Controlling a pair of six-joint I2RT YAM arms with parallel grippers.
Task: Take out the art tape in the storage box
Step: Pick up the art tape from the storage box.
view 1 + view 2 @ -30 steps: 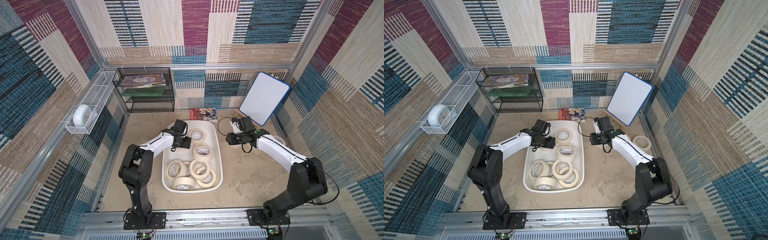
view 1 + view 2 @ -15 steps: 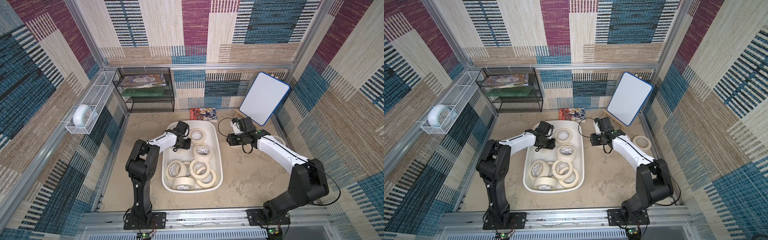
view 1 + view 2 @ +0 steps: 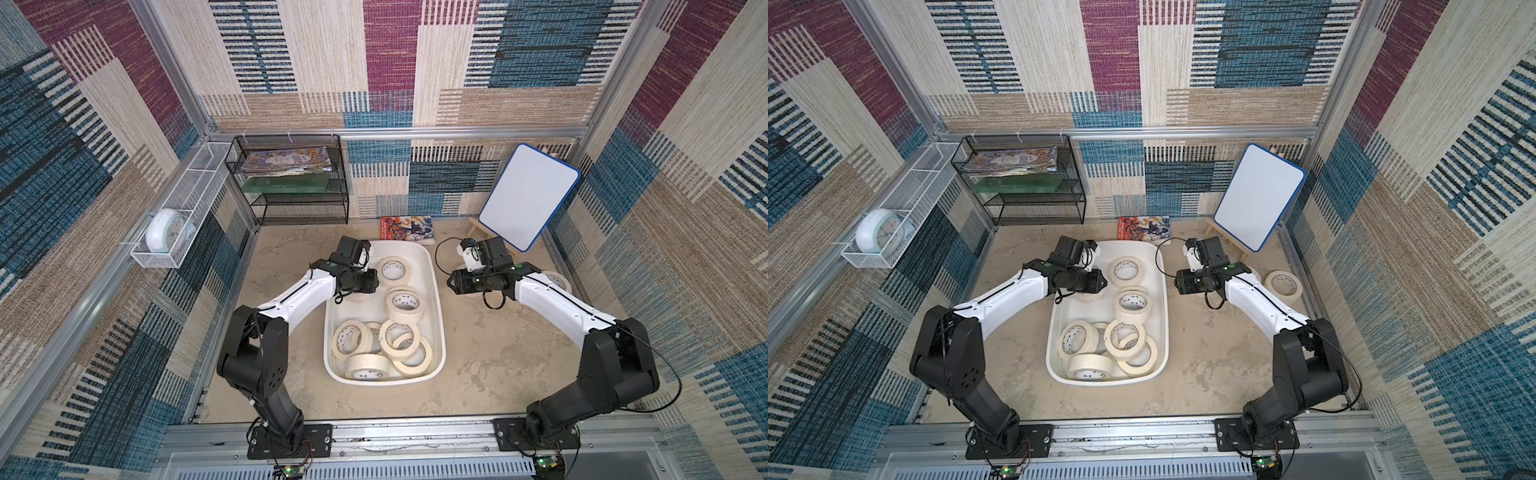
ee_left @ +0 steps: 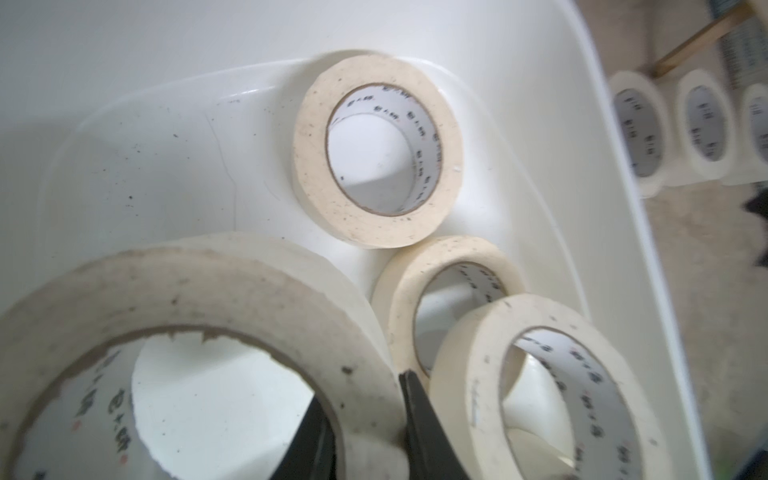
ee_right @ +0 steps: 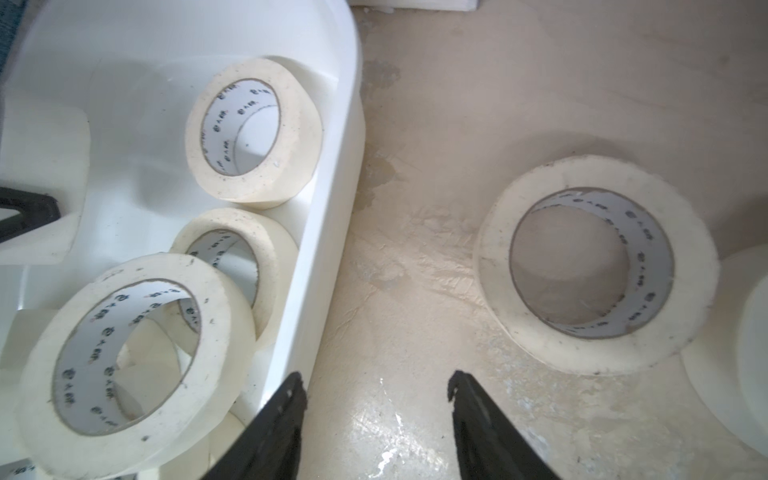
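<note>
Most of the tape rolls (image 3: 365, 366) lie in the box (image 3: 435, 307), some flat and some tipped against one another. One of them, the gripped roll (image 4: 199, 291), sits right at the left gripper (image 4: 360, 388). One black finger goes down inside its core and the other presses the outside, so the jaws stand nearly closed with only the roll's wall between them. That strikes me as the sensible way to take so wide a ring, since spanning it whole would need a far bigger opening. Just ahead of those fingertips two more rolls overlap, and further ahead another lies flat near the box's end wall, so a straight lift looks safer than a drag. The right gripper (image 5: 376, 376) hangs outside the box, its jaws well apart and holding nothing, with the box's wall just beside one finger and the table (image 5: 415, 291) beneath. Ahead of it, on the side away from the box, a loose roll (image 5: 594, 266) lies flat on the table with another's edge next to it. I take that as the spot where removed rolls are collected.
</note>
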